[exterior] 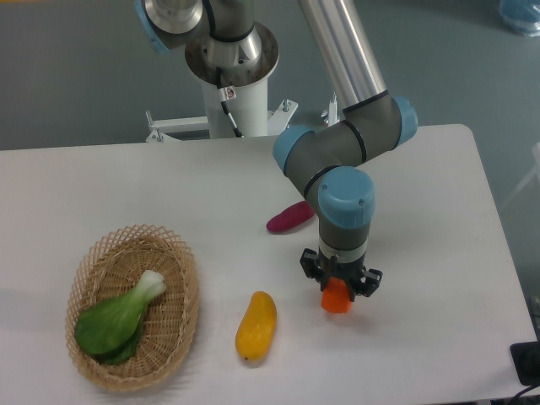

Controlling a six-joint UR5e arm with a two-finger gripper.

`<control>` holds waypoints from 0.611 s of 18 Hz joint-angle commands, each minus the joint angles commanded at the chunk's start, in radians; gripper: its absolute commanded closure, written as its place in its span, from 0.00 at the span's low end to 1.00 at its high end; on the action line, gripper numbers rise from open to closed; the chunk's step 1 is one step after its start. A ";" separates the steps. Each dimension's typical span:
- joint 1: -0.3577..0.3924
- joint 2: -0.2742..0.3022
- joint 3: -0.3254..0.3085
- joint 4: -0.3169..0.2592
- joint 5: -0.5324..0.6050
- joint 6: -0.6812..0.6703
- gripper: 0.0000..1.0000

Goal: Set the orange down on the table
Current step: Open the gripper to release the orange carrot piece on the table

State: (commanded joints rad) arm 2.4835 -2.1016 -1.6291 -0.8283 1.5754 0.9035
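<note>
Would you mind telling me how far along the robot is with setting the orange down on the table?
Done: the orange is out of the wicker basket, which holds only a leafy green. In hand: the gripper holds the orange, fingers closed on its top, low over the white table right of the yellow fruit. Whether it touches the surface is unclear. Left: release and withdraw.

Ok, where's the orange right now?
The orange sits between the gripper fingers, low over the table at front right, just right of the yellow fruit. Whether it touches the table is unclear.
</note>
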 joint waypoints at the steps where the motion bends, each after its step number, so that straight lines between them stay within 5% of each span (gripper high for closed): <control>1: 0.000 0.000 0.000 0.000 0.000 0.002 0.31; 11: 0.000 0.014 -0.002 -0.002 0.000 0.000 0.12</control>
State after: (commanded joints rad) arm 2.4835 -2.0877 -1.6306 -0.8299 1.5754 0.9035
